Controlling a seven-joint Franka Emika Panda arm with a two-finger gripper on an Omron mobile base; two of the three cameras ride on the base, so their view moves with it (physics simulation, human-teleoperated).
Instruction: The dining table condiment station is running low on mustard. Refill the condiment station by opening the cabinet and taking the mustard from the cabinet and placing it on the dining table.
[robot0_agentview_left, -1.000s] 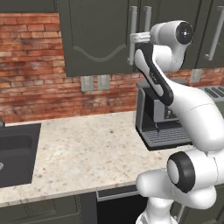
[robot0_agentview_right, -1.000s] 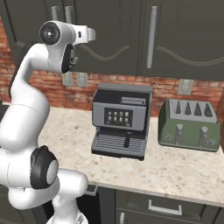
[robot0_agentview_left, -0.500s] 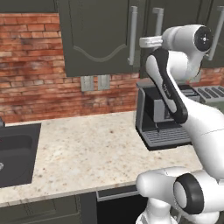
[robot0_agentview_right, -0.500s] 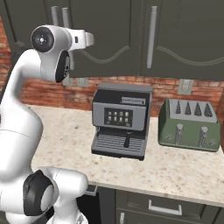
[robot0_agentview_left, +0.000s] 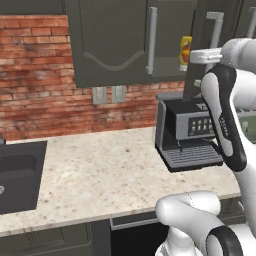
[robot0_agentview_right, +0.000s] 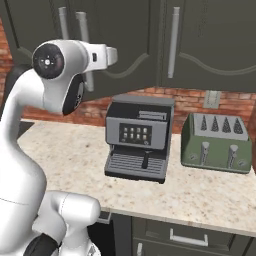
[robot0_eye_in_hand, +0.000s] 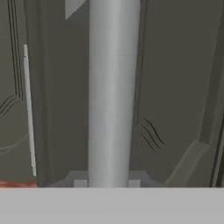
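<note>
Fingers clamped on the door handle (robot0_eye_in_hand: 113, 92), upright bar running along the door (robot0_agentview_left: 202, 55), already swung partly open. Mustard (robot0_agentview_left: 185, 52) standing upright on the cabinet (robot0_agentview_left: 112, 42) shelf, just left of the gripper (robot0_agentview_left: 214, 54), behind the door's edge.

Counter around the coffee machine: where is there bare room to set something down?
The widest free stretch of counter lies between the sink and the coffee machine. The strip in front of the toaster is also bare. It is tight between coffee machine and toaster.
</note>
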